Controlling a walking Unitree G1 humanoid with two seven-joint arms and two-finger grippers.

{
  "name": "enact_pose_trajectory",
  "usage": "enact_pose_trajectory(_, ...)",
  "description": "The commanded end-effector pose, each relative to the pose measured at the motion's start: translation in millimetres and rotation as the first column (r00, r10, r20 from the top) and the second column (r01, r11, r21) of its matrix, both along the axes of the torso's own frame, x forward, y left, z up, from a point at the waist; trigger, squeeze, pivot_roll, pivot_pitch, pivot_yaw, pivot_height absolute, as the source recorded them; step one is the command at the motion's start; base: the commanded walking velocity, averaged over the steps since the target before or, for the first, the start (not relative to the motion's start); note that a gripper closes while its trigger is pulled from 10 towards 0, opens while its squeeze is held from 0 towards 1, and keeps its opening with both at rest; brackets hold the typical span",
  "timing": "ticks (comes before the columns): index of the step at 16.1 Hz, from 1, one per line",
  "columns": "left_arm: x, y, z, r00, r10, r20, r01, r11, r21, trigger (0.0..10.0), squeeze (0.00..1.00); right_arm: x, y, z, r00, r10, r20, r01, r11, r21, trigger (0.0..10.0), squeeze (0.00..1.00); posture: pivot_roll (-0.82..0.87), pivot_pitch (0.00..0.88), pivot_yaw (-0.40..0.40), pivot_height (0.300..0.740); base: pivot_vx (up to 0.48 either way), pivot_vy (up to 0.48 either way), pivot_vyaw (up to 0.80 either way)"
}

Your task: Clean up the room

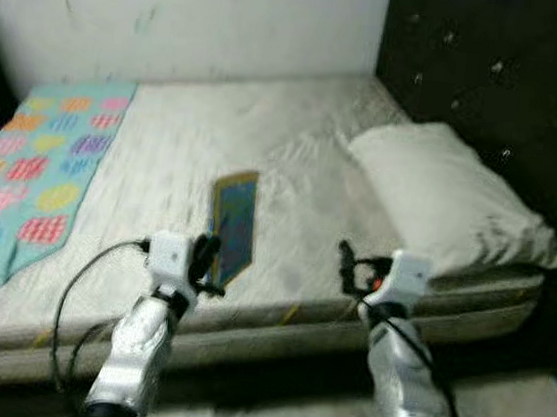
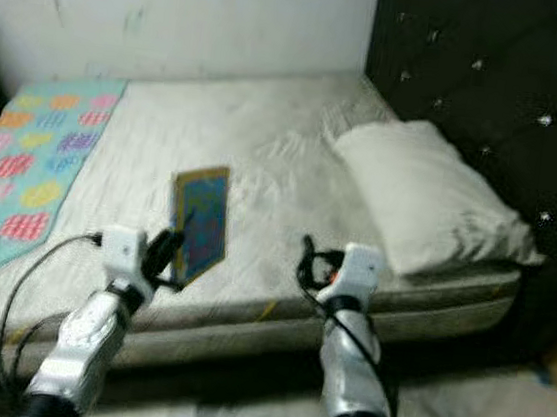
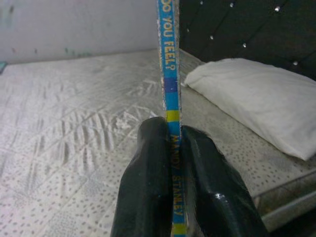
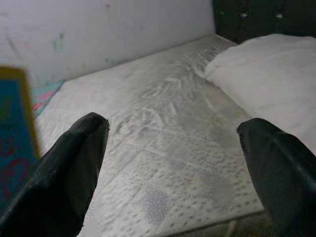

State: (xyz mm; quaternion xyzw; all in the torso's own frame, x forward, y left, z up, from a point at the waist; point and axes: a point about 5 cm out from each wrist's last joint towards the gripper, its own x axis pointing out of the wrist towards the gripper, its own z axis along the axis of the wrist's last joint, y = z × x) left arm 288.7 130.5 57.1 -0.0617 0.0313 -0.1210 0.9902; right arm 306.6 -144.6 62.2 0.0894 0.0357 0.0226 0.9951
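The left gripper (image 1: 204, 260) is clenched on the near edge of a thin blue, yellow-bordered book (image 1: 234, 224), whose long axis runs toward twelve o'clock over the grey mattress (image 1: 296, 140). The right gripper (image 1: 352, 267), at three o'clock of the book, hangs spread and empty.

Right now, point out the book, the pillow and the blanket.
book (image 1: 236, 220): left eye view, middle of its blue cover.
pillow (image 1: 451, 195): left eye view, middle of its top.
blanket (image 1: 31, 175): left eye view, patterned middle.

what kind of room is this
Most likely a bedroom: a bare mattress with a white pillow against a dark tufted headboard. The left gripper grips a thin book above the mattress.
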Motion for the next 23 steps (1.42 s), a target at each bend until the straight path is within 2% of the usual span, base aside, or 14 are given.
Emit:
enact_pose_trajectory(1,5.9,5.0,14.8,0.997,0.004,0.072,-0.005,1.0,0.008,10.0,0.0,3.6,1.8,5.3,1.0,0.01,0.012,-0.01,1.0,0.0,10.0,0.0,-0.12,0.0,0.103,0.74,0.472,0.0,0.0)
enact_pose_trajectory(7,6.0,4.6,14.5,0.998,-0.002,0.07,0.001,1.0,0.015,10.0,0.0,3.6,1.7,4.9,1.0,0.008,0.009,-0.008,1.0,0.002,10.0,0.0,-0.12,0.0,0.105,0.74,0.453,0.0,0.0)
enact_pose_trajectory(9,7.3,9.3,10.3,0.998,0.047,0.035,-0.048,0.998,0.03,10.0,0.0,3.4,1.1,4.3,1.0,0.007,0.005,-0.007,1.0,0.007,10.0,0.0,-0.12,0.0,0.104,0.74,0.0,0.0,0.0)
enact_pose_trajectory(18,7.1,8.4,10.4,0.997,0.065,0.04,-0.068,0.995,0.073,10.0,0.0,1.8,-1.6,5.1,1.0,-0.004,0.016,0.004,1.0,0.025,10.0,0.0,-0.11,0.0,0.113,0.74,0.0,0.0,0.0)
enact_pose_trajectory(21,11.9,18.7,13.5,0.994,0.092,0.054,-0.097,0.99,0.105,10.0,0.0,4.2,-4.4,11.8,0.998,-0.031,0.054,0.028,0.998,0.057,10.0,0.0,-0.1,0.0,0.13,0.74,0.0,0.0,0.0)
enact_pose_trajectory(23,14.5,22.7,14.1,0.993,0.102,0.053,-0.108,0.988,0.112,10.0,0.0,6.2,-3.0,11.6,0.999,-0.018,0.05,0.016,0.999,0.04,10.0,0.0,-0.1,0.0,0.127,0.74,0.0,0.0,0.0)
